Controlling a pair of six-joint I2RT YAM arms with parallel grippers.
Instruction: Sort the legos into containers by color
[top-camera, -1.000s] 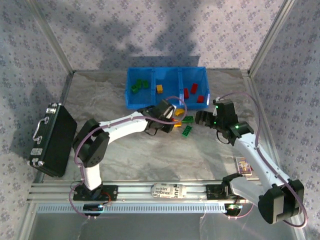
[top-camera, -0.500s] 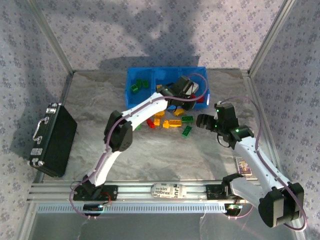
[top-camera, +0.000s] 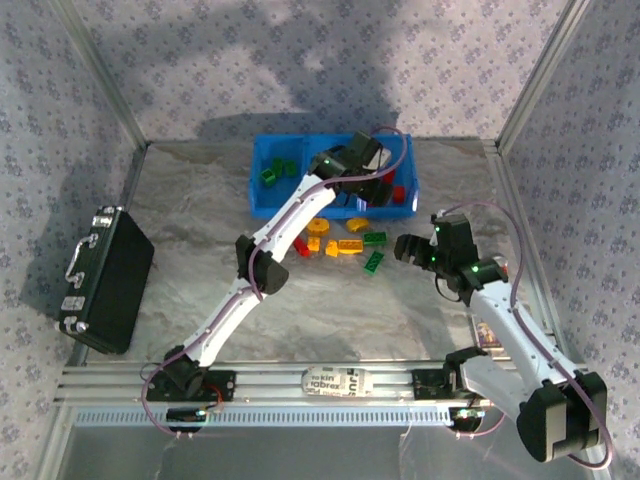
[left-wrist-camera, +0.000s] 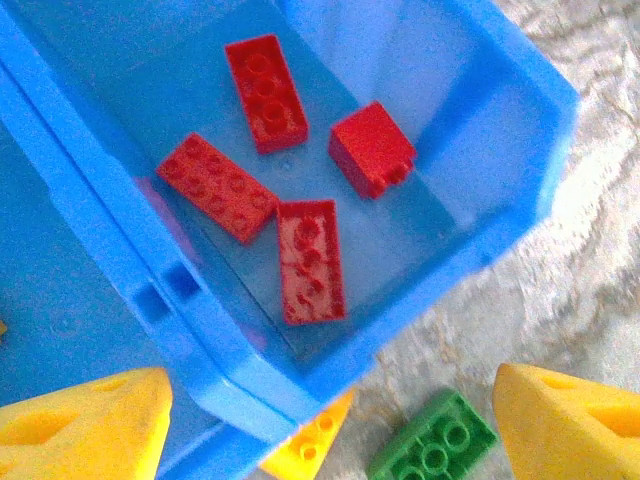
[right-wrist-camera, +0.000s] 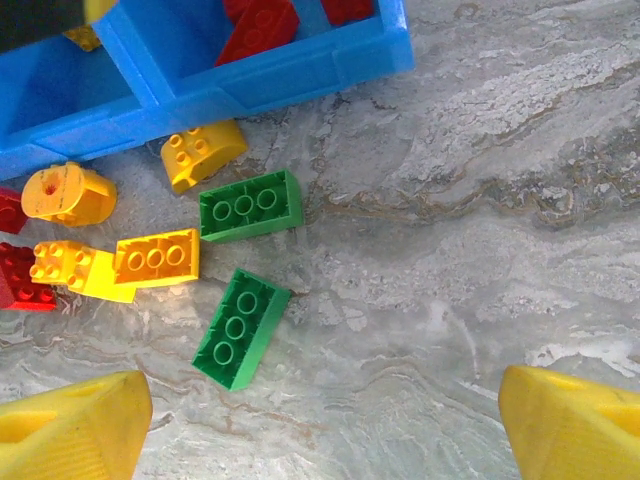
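Marbled tabletop (top-camera: 200, 200) carries the blue tray (left-wrist-camera: 220, 370), where we see the left gripper (left-wrist-camera: 330, 425) hanging over the right-hand compartment, fingers spread wide and empty above four red legos (left-wrist-camera: 310, 260). We find the right gripper (right-wrist-camera: 320, 425) equally wide and empty, over bare tabletop to the right of the loose green and yellow legos (right-wrist-camera: 250, 205) just beside the tray's near wall.

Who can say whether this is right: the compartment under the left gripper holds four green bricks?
Wrong in one respect: the four bricks in the compartment under the left gripper are red, not green. The left wrist view shows it.
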